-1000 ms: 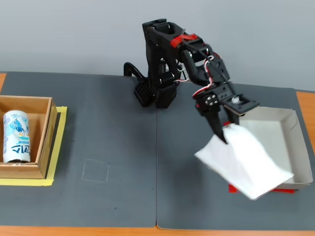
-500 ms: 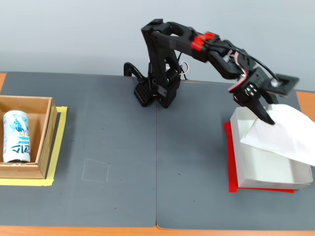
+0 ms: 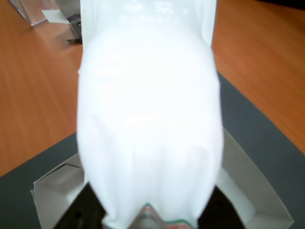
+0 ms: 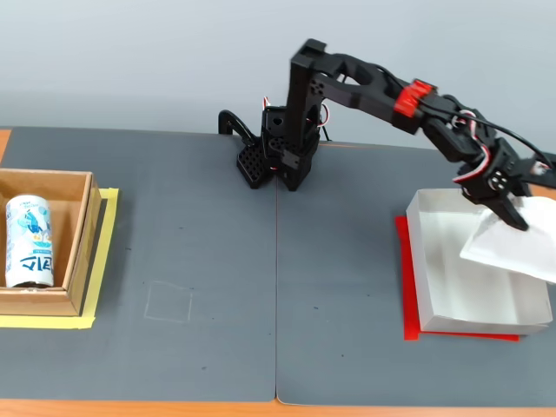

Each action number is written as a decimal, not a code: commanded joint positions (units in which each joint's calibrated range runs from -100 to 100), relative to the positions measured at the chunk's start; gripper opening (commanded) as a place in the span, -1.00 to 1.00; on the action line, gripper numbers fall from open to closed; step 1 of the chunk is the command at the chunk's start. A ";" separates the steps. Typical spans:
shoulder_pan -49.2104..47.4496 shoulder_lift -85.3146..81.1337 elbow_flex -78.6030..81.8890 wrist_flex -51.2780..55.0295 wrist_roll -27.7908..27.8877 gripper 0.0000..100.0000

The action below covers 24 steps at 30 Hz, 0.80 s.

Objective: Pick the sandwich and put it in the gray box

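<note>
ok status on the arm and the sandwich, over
Gripper shut on the sandwich, holding it up. Sandwich hangs over the right edge of the gray box, partly past it, not yet down. Nothing in the way.

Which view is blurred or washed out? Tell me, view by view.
Wrist view: the sandwich fills the frame, overexposed and out of focus, surface detail lost. Fixed view: even lighting, sharp; the pincer grips the sandwich over the gray box.
</note>
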<state>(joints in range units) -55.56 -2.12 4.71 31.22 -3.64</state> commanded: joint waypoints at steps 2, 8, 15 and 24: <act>-0.35 3.69 -8.56 -0.58 -0.29 -0.96; -0.35 5.81 -10.01 -0.32 0.02 -0.96; -0.35 5.73 -10.28 5.76 0.12 -0.95; -0.50 5.64 -10.28 10.10 0.02 -0.46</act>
<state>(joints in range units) -55.86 4.59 -2.02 40.76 -3.64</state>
